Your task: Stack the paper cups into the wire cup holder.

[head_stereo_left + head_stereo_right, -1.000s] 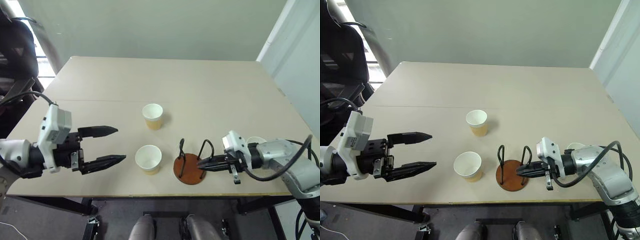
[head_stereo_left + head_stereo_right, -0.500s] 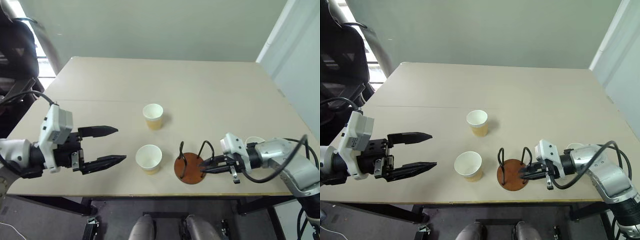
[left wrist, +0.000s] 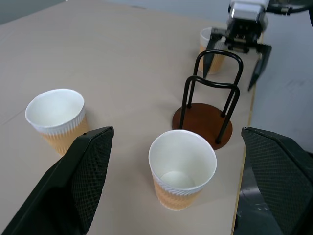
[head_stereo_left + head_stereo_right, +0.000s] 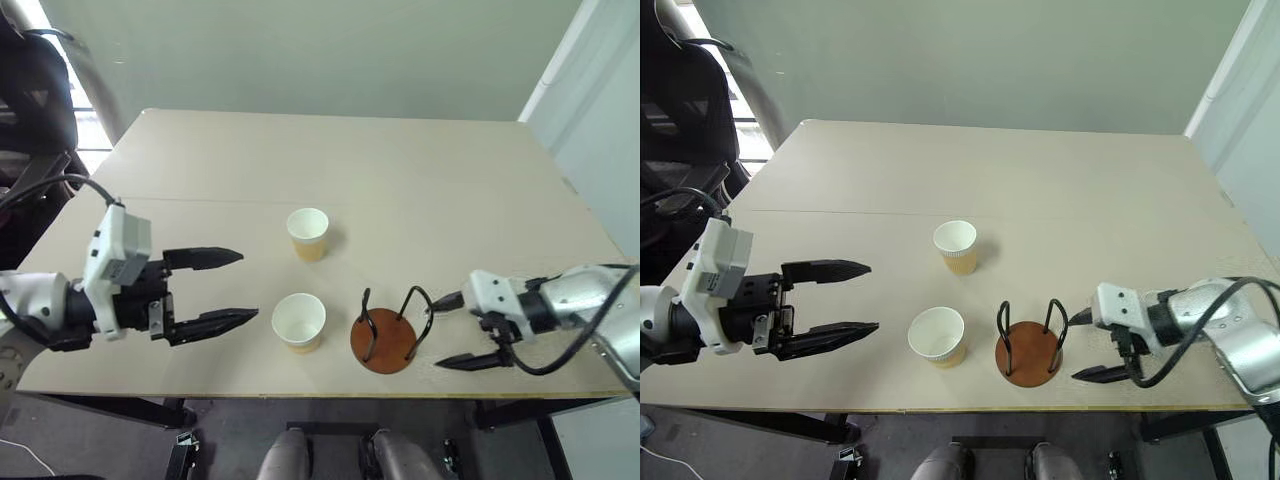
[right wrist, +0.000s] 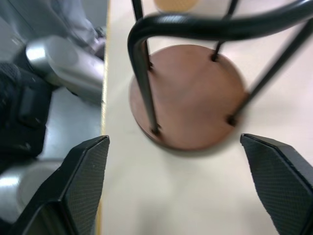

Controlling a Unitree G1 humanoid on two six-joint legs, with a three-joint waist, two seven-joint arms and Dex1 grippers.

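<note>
Wire cup holder (image 4: 384, 339) empty, right gripper (image 4: 455, 332) spread beside

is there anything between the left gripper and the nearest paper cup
Nothing visible. The left gripper is open and faces the near cup across bare table. The far cup stands off to the side, out of that line.

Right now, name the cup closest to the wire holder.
The paper cup at the table's front edge, just left of the wire cup holder; the other cups stand farther away.
</note>
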